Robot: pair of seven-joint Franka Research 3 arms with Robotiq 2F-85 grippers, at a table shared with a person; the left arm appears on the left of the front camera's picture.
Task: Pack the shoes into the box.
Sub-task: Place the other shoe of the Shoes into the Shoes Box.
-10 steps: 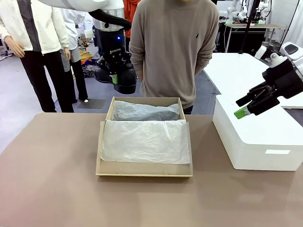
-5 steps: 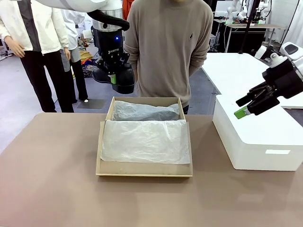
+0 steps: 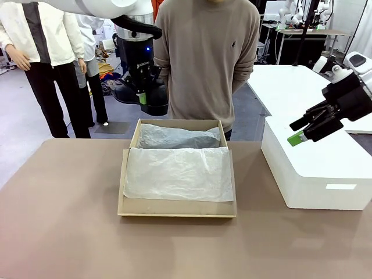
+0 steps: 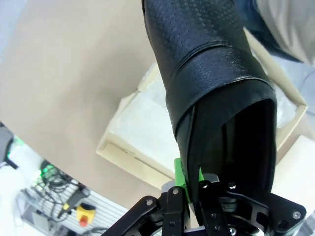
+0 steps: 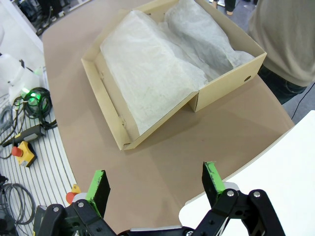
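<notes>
My left gripper (image 3: 142, 96) hangs above the far left corner of the box, shut on a black leather shoe (image 3: 144, 96). In the left wrist view that shoe (image 4: 211, 78) runs away from my fingers, its collar clamped between the green pads (image 4: 180, 173). The brown cardboard box (image 3: 177, 207) lies open in the middle of the table, lined with white tissue paper (image 3: 177, 172). Crumpled tissue (image 3: 177, 138) lies in its far part. My right gripper (image 3: 302, 129) hovers open over the white box; its fingers (image 5: 212, 179) are spread, nothing between them, the cardboard box (image 5: 162, 105) beyond.
A person in a beige sweater (image 3: 206, 58) stands at the far edge, right behind the box. A large white box (image 3: 314, 165) sits at the table's right side. The brown table (image 3: 64, 221) has bare room left of and in front of the cardboard box.
My left gripper, still holding the shoe, has sunk a little and turned slightly over the box's far left corner. The person shifted slightly. My right arm has stayed put.
</notes>
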